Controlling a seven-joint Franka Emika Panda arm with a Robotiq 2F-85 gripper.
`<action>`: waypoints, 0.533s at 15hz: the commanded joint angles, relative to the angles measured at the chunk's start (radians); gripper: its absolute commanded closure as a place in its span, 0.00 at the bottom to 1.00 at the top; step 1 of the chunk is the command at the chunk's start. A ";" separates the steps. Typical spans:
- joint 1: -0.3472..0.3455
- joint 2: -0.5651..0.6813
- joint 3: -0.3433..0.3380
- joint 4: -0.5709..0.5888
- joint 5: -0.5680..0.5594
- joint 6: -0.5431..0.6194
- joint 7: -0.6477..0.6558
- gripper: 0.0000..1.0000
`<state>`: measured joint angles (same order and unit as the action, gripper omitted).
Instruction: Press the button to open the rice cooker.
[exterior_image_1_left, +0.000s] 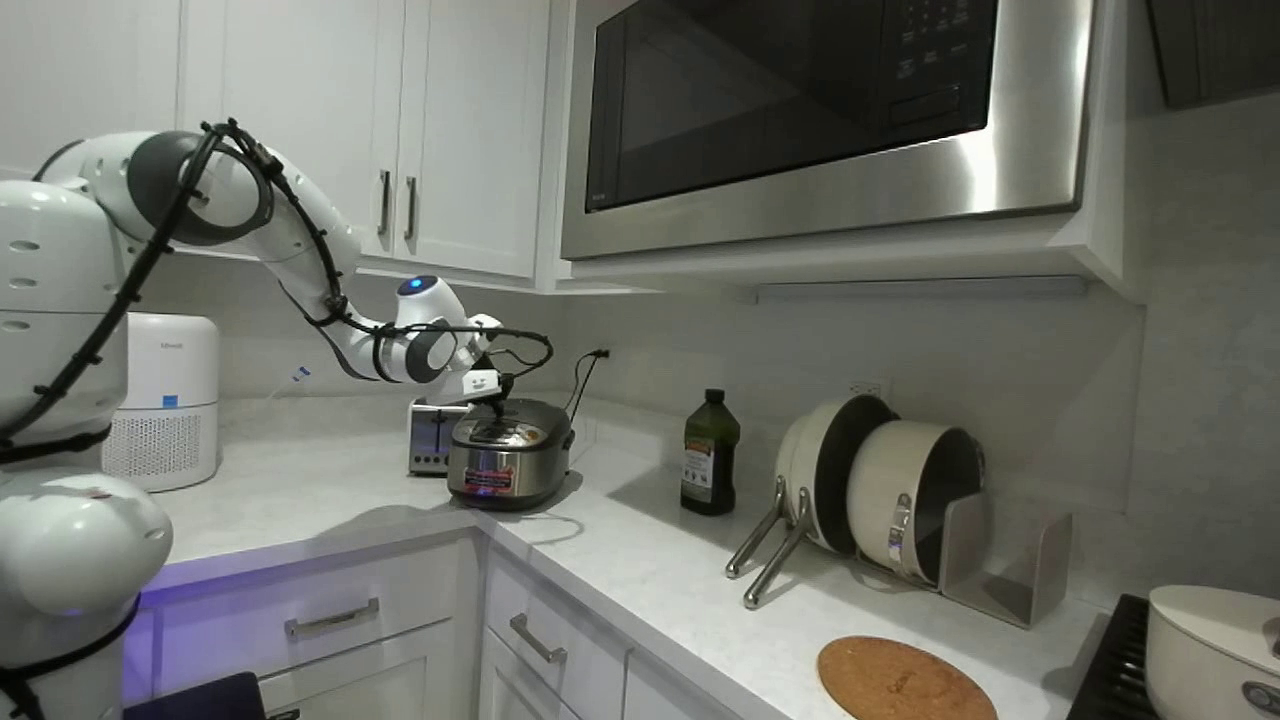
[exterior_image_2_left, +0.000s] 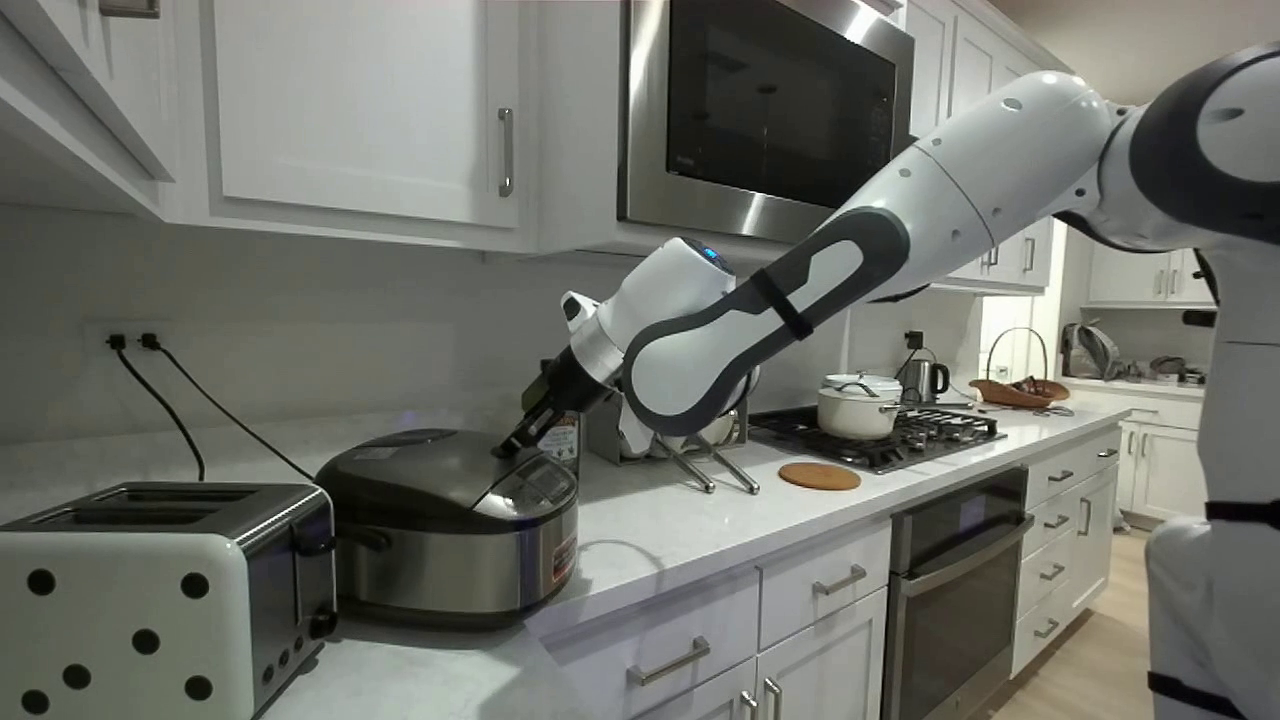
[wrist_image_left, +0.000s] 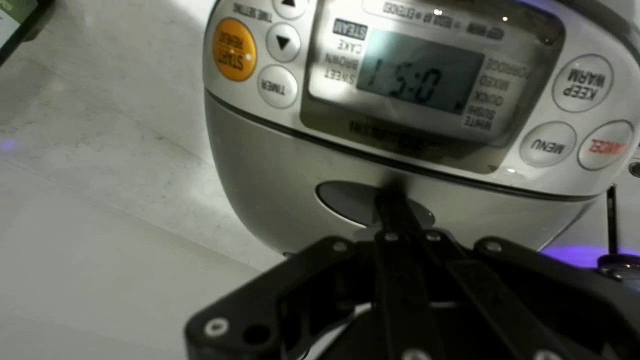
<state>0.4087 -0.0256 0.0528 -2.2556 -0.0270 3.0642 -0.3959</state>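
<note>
Words fill the top of the rice cooker (wrist_image_left: 270, 165), and the wrist view shows them upside down. An orange button (wrist_image_left: 234, 49) says START and REHEAT. Round gray buttons (wrist_image_left: 547, 144) say TIMER, KEEP WARM, MENU and CANCEL. On one side of the screen (wrist_image_left: 420, 72) I can read STEAM, CAKE, BROWN and SWEET; on the other, PORRIDGE, MIXED, QUICK, SUSHI and WHITE. The screen's number looks like 0:51. A red sticker (exterior_image_1_left: 487, 481) on the front of the cooker has writing too small to read. A dark bottle (exterior_image_1_left: 712, 450) off to one side of the end effector (wrist_image_left: 392, 199) has a blurry label.

The rice cooker sits right under the end effector, on the table (exterior_image_1_left: 630, 530), with its lid (exterior_image_2_left: 420, 465) down. The end effector slants down at it with both fingers (wrist_image_left: 398, 217) pushed together. Their tip covers part of a dark oval button (wrist_image_left: 345, 197) on the lid. I cannot tell if it is touching.

Only the wrist view shows that oval button and lets me read the words. The black dots on the toaster (exterior_image_2_left: 120, 610), just beside the cooker and near the end effector, show only in an exterior view. That view also shows a kettle (exterior_image_2_left: 920, 382) and a basket (exterior_image_2_left: 1020, 393) well apart from the end effector. A tall white machine (exterior_image_1_left: 172, 375), well away from the end effector and partly behind the arm (exterior_image_1_left: 55, 260), shows only in an exterior view.
</note>
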 joint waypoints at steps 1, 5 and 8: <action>0.023 0.002 0.015 0.011 0.043 -0.066 -0.016 1.00; 0.006 0.025 0.006 0.022 -0.018 -0.100 0.022 1.00; -0.004 0.046 0.002 0.032 -0.083 -0.127 0.060 1.00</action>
<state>0.4138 -0.0234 0.0548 -2.2318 -0.0523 3.0104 -0.3809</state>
